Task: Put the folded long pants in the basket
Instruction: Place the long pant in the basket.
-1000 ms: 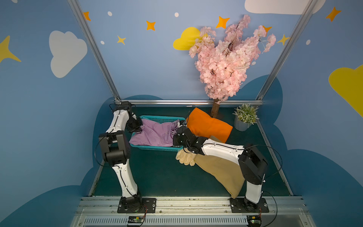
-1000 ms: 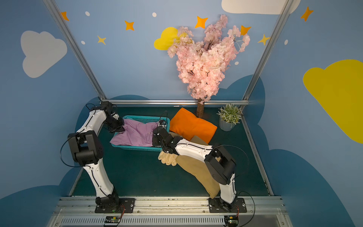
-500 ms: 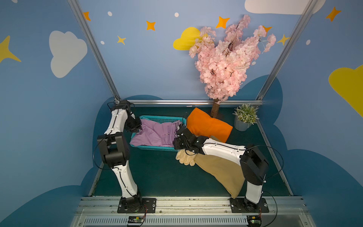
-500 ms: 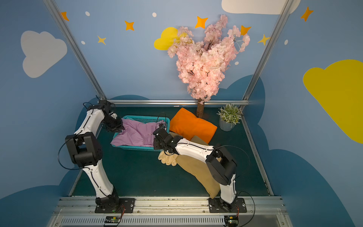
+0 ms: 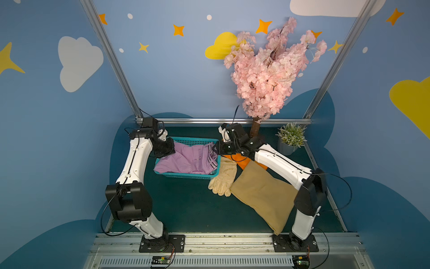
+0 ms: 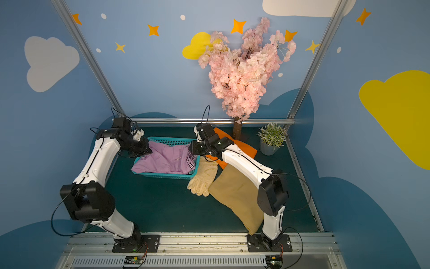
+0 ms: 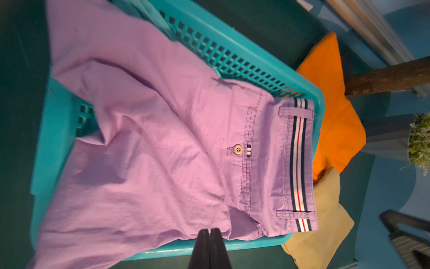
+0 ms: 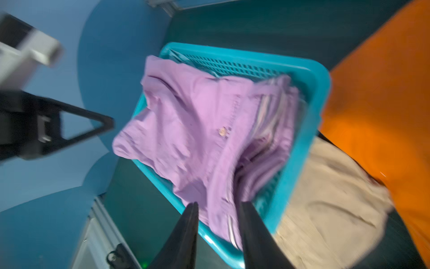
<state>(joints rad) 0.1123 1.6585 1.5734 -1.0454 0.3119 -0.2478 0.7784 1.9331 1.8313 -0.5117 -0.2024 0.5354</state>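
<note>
Nearest the front, the tan pants [image 5: 263,198] are laid flat on the table, partly under the right arm. The gloves [image 5: 223,179] are seen just beside them and are best left alone.

Behind these the basket [image 5: 183,175] is found, with the lilac pants [image 5: 186,159] laid inside. One end of the lilac pants is draped over the rim on the left arm's side, so they are not fully tucked in.

The left gripper [image 7: 210,230] is held by that side, its jaws pressed together with nothing between them. The right gripper [image 8: 220,205] is held over the other end, its jaws apart and nothing held.

Farther back, the orange pants [image 7: 330,111] are laid beside the basket.

The pants are judged to be soft, light and floppy. If only one corner is lifted, they are likely to sag and come unfolded. A thick folded edge is best pinched through all its layers, one end by each gripper.

At the very back the tree [image 5: 263,69] and the plant [image 5: 290,137] are seen.
</note>
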